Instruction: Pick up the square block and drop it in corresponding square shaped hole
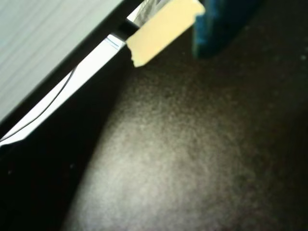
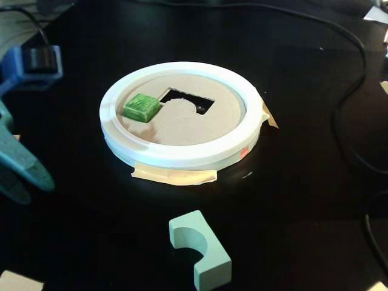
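Wrist view shows only dark tabletop [image 1: 192, 159], a strip of tape [image 1: 161, 31] and a blurred blue finger [image 1: 221, 24]; in the fixed view the square block [image 2: 142, 107] sits on the round board [image 2: 182, 124] toward its left rim, seemingly over the square hole, light, stiff, best pinched across flat sides; gripper [image 2: 21, 176] at the tabletop's left edge, empty, jaw opening unclear.

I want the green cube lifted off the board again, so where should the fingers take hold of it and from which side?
Come from straight above. The square block sits on the tan board close against the white ring on the fixed view's left, seemingly tilted, perhaps partly in its hole. Grip the two side faces that leave the ring clear, near the raised top edge, one finger over the rectangular cutout side.
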Robot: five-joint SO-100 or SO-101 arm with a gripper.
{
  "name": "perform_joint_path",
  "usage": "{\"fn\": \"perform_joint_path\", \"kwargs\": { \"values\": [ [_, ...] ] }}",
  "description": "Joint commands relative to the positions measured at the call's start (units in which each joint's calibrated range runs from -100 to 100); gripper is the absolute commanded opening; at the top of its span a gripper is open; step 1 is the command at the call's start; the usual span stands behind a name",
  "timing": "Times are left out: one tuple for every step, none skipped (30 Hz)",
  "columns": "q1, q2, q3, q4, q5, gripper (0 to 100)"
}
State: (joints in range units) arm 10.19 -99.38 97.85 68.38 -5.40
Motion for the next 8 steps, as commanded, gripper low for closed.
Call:
{"fn": "perform_joint_path", "kwargs": {
  "values": [
    [0.7,-0.6,0.1,-1.9,0.2,81],
    [1.0,-0.6,0.1,-1.9,0.2,81],
    [1.3,-0.6,0.1,-1.9,0.2,81],
    [1.3,-0.6,0.1,-1.9,0.2,81],
    [1.3,-0.6,0.1,-1.9,0.2,81],
    [1.3,-0.6,0.1,-1.9,0.2,81],
    [1.3,-0.6,0.1,-1.9,0.2,81],
    [1.3,-0.6,0.1,-1.9,0.2,81]
  ]
}}
